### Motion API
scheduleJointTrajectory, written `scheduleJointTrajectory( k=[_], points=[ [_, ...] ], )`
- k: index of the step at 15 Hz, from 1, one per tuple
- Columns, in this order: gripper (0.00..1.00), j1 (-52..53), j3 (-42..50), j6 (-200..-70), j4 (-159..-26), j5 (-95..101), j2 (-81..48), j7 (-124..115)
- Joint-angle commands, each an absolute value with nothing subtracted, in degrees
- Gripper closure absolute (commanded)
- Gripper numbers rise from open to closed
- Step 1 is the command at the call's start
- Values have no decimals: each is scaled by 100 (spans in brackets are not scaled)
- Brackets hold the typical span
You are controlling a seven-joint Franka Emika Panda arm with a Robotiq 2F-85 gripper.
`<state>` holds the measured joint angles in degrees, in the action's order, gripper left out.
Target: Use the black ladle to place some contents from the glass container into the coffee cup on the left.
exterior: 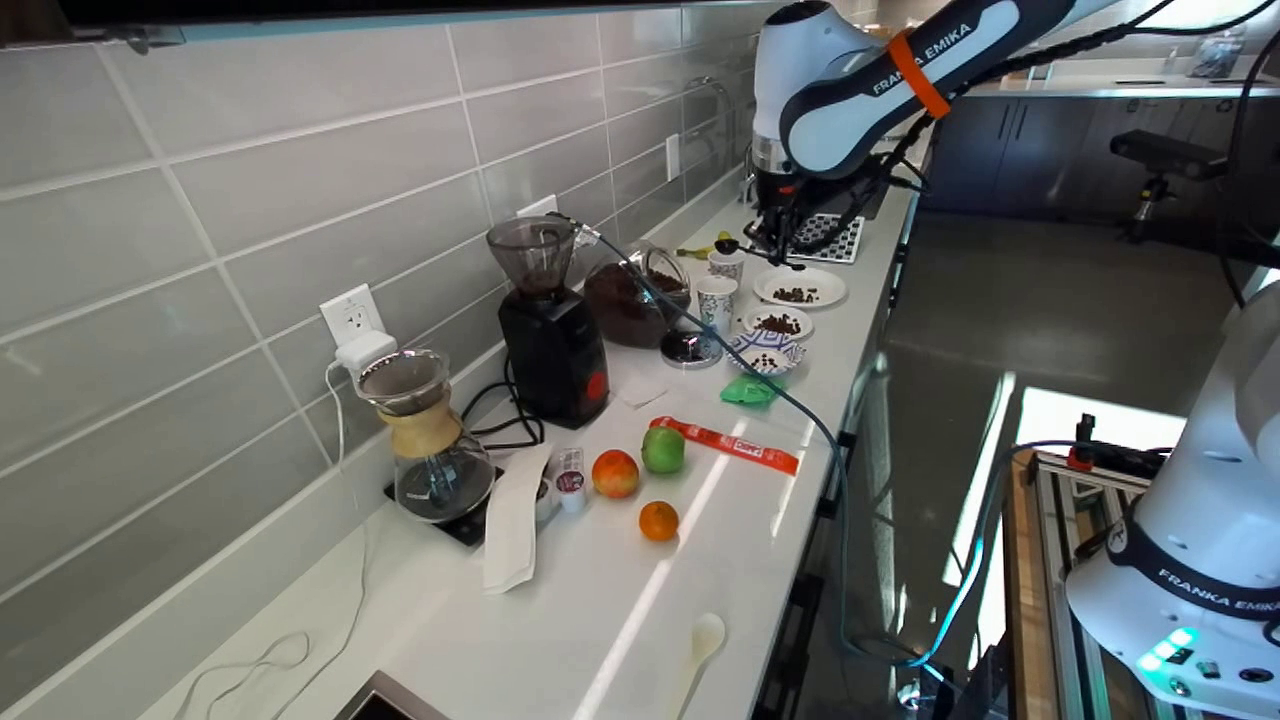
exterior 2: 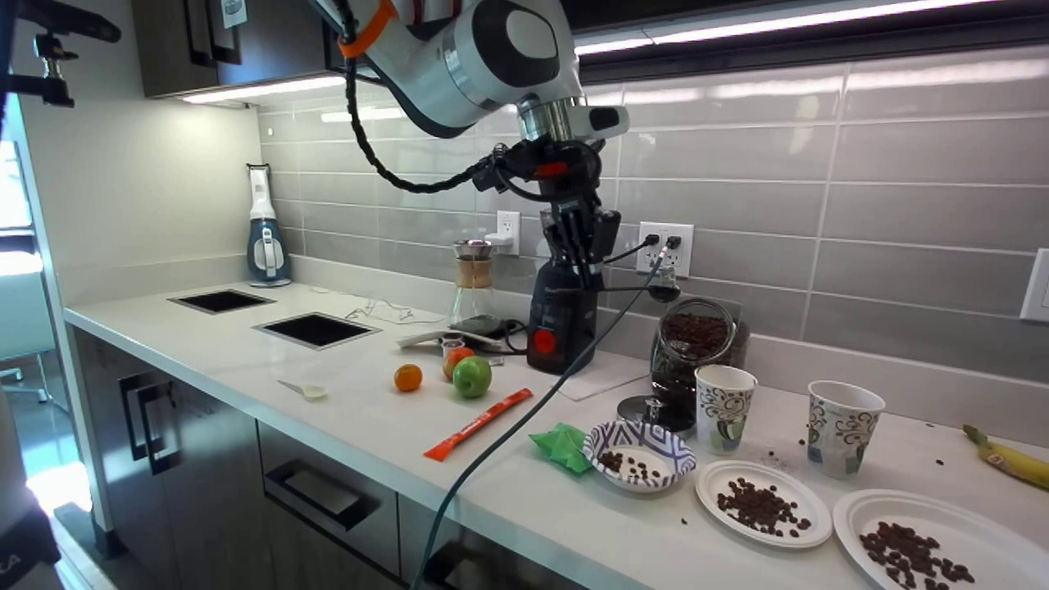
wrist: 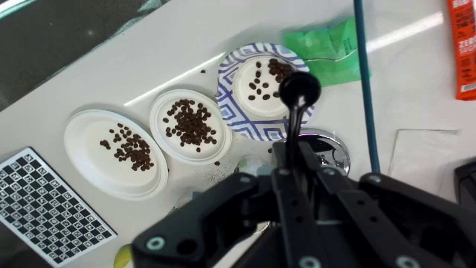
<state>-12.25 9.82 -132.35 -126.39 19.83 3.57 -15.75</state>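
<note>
Gripper [wrist: 292,152]: narrowed, clamped on black ladle [wrist: 299,93] | Location: aloft over counter [exterior 2: 361,406], ladle contents indiscernible | Step: apparently pre-scoop | Next: probably lower ladle into glass coffee-bean jar [exterior 2: 674,373], then lift level toward left paper cup [exterior 2: 723,414]

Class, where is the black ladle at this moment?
In the wrist view, the black ladle is held in the gripper, right of centre, its scoop overlapping the right edge of the patterned bowl in the image.
</note>
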Motion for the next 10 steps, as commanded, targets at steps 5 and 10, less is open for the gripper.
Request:
scheduleJointTrajectory(
  k=[5,10],
  points=[
    [98,-1202,1101,-13235,-11508,2255,-862,139],
    [91,-1178,1143,-13249,-11295,2183,-1051,392]
  ],
)
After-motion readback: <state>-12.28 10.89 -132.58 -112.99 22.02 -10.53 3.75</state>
